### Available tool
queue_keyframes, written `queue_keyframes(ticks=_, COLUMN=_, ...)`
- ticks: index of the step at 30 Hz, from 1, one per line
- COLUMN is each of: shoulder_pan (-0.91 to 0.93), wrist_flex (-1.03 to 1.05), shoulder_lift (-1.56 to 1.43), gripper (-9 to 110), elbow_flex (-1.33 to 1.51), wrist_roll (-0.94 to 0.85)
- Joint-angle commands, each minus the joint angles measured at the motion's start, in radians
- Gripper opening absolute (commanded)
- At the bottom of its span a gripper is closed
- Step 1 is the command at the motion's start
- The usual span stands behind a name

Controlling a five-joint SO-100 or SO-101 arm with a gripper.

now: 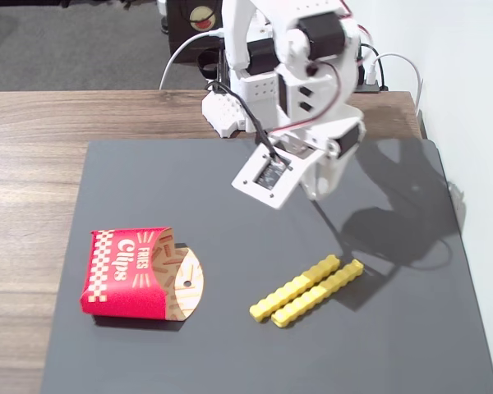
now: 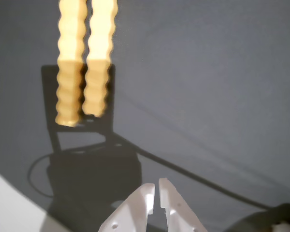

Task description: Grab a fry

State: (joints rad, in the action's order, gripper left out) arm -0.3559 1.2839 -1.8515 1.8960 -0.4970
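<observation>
Two bright yellow crinkle-cut fries lie side by side with a narrow gap between them on the dark mat, the upper fry (image 1: 296,286) and the lower fry (image 1: 319,293). In the wrist view they run down from the top left, one fry (image 2: 70,67) beside the other (image 2: 100,58), partly in the arm's shadow. My white gripper (image 2: 156,186) enters that view from the bottom edge, its tips nearly touching and nothing between them. In the fixed view the gripper (image 1: 319,190) hangs above the mat, up and back from the fries, well clear of them.
A red "Fries" carton (image 1: 135,272) lies on its side at the mat's left. The dark grey mat (image 1: 230,353) covers a wooden table (image 1: 33,164). The arm's base and cables (image 1: 230,107) stand at the mat's back edge. A white wall runs along the right.
</observation>
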Motion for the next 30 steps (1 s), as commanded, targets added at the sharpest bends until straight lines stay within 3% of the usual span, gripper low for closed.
queue_keyframes(ticks=1, shoulder_pan=-0.017, wrist_flex=0.021, shoulder_lift=0.071, gripper=1, elbow_flex=-0.152, wrist_roll=0.035)
queue_keyframes(ticks=11, shoulder_pan=-0.028, wrist_flex=0.06, shoulder_lift=0.331, gripper=2, elbow_flex=-0.451, wrist_roll=0.083)
queue_keyframes(ticks=19, shoulder_pan=-0.021, wrist_flex=0.055, shoulder_lift=0.48, gripper=21, elbow_flex=-0.565, wrist_roll=0.075)
queue_keyframes(ticks=30, shoulder_pan=-0.028, wrist_flex=0.04, shoulder_lift=0.638, gripper=21, elbow_flex=-0.663, wrist_roll=0.077)
